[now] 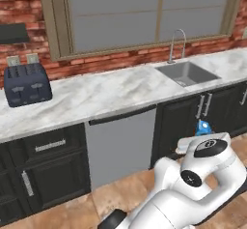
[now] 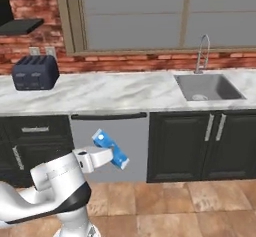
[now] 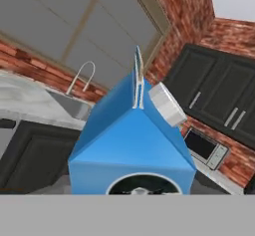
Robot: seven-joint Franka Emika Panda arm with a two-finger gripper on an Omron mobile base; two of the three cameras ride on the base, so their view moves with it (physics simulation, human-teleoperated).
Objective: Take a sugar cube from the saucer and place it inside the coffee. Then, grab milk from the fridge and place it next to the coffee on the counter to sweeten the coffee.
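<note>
Blue and tilted, the milk (image 2: 111, 149) rides at the end of the arm, low in front of the dark cabinets and below the level of the counter (image 2: 115, 93). In the right base view the carton leans with its top up and to the left, carried out ahead of the white wrist. In the hand view it sits directly in front of the camera, gable ridge and white cap pointing away.

The gripper (image 2: 106, 156) seems to be clamped on the milk, since the carton hangs in the air with nothing under it, though the fingertips themselves are hidden behind it, so the exact hold cannot be read.

Judging by this, the carton is being carried toward the spot where it must stand. The low, tucked arm pose looks like a travel posture, keeping the load close to the base rather than stretched out. The stretch of marble ahead carries a dark blue toaster (image 2: 35, 72) at the left and a steel sink (image 2: 210, 87) with its faucet (image 2: 201, 53) at the right. The carton will need righting before it is set down, or it may topple.
</note>
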